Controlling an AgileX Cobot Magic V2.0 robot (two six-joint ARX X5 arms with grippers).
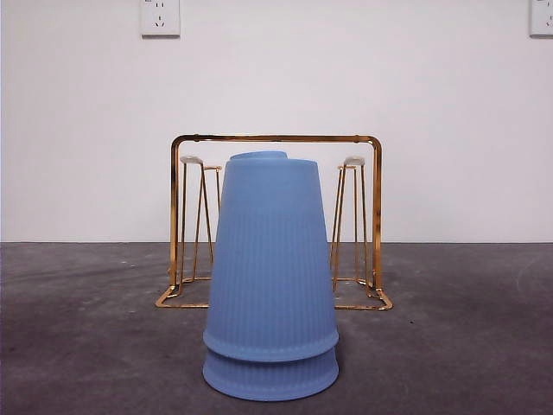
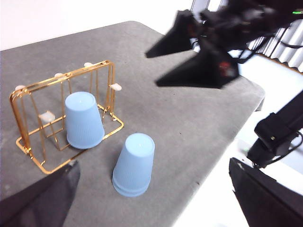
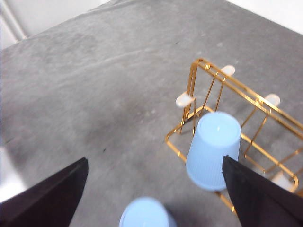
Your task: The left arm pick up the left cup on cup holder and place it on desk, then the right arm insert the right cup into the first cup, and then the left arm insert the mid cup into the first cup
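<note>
Left gripper (image 2: pixel 151 198): jaws spread wide, empty, high above the counter (image 1: pixel 86 346). At centre, two stacked blue cups (image 1: pixel 270 285) upside down on the counter, just in front of the cup holder (image 1: pixel 276 138). On a middle peg, the mid cup (image 2: pixel 83 120), inverted. Right gripper (image 3: pixel 156 198): jaws wide apart, empty, raised above the rack.

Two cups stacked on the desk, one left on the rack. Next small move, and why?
Probably the right gripper, jaws open and empty, moves toward the mid cup still upside down on the cup holder. The two-cup stack stands on the desk, so only that cup is left. The right gripper is open, holding nothing.
</note>
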